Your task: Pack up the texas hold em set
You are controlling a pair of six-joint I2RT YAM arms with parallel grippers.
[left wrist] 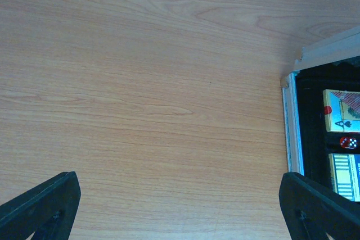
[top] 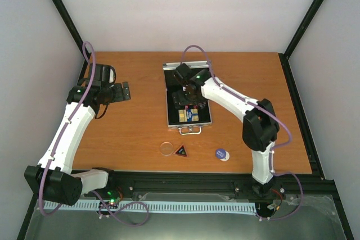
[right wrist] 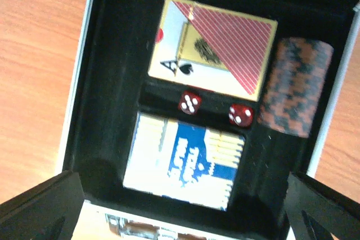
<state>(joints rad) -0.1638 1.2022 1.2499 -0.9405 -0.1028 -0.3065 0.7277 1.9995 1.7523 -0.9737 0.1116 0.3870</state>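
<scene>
Right wrist view looks straight down into the open case (right wrist: 81, 82). Each piece sits in the black recess cut for it, which is why nothing leans or overlaps. The pink deck (right wrist: 216, 46) fills the far pocket and the blue-and-yellow deck (right wrist: 185, 158) fills the near one. The two red dice (right wrist: 190, 103) rest in the narrow channel between them. The brown chip stack (right wrist: 295, 85) lies on its side in the long slot along the right wall.

The right end effector (right wrist: 183, 195) hangs above the far deck with its fingers spread wide and nothing between them, so it looks free for another pick.

From the top external view, three pieces remain outside on the worktop (top: 135, 127), in front of the case handle (top: 190, 130). The clear disc (top: 166, 148) lies just beside the black triangle (top: 180, 150), and the blue disc (top: 222, 153) is further right, nearest the right arm's base. They are probably within easy reach there.

The left end effector (left wrist: 180, 200) is also spread and empty. It waits over bare wood to the left of the case, likely so as not to crowd the other arm. Packing looks well along, with those three pieces and the lid left to deal with.
</scene>
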